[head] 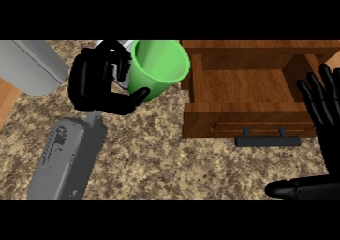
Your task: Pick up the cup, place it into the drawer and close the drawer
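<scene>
Beside the open drawer (241,86), the left robot hand (96,82) grips the green cup (162,65).

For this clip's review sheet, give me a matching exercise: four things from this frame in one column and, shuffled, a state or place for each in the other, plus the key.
Things:
1. cup
2. drawer
3. left hand
4. right hand

States or places:
A. open, fingers straight, at the view's right edge
B. pulled out, wooden, nothing visible inside
C. green, tilted, mouth toward the camera, just left of the drawer
D. black fingers curled round the cup's side

Pairs: 1-C, 2-B, 3-D, 4-A
</scene>
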